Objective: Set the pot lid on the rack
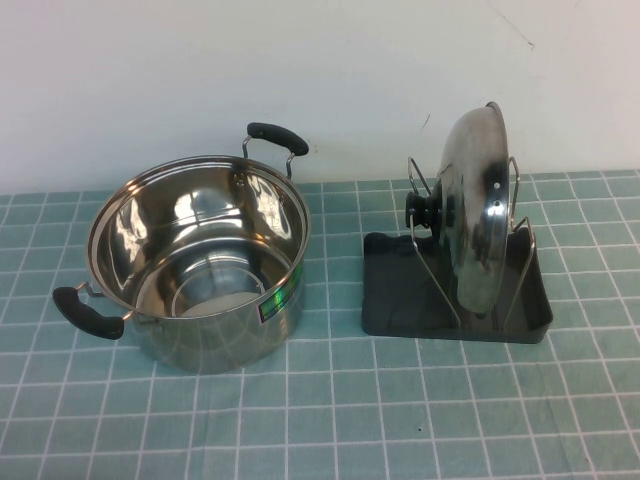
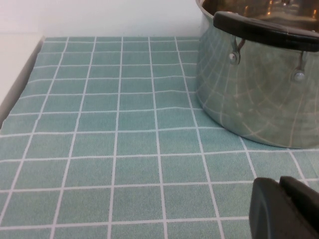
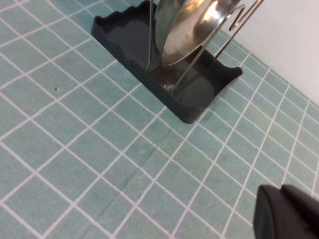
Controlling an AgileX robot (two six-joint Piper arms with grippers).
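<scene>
My left gripper (image 2: pixel 286 209) is clenched on nothing, low over the tablecloth (image 2: pixel 114 124) just beside the pot (image 2: pixel 259 84). My right gripper (image 3: pixel 289 214) is likewise clenched and empty, hovering near the rack (image 3: pixel 192 102) but apart from it. Neither arm shows in the high view.

The pot lid (image 1: pixel 480 215) stands on edge between the rack's (image 1: pixel 400 305) wire loops (image 1: pixel 520 185), knob toward the pot (image 1: pixel 195 260).

I judge the placing done; all that remains for my 2 arms is to keep clear without nudging the rack.
</scene>
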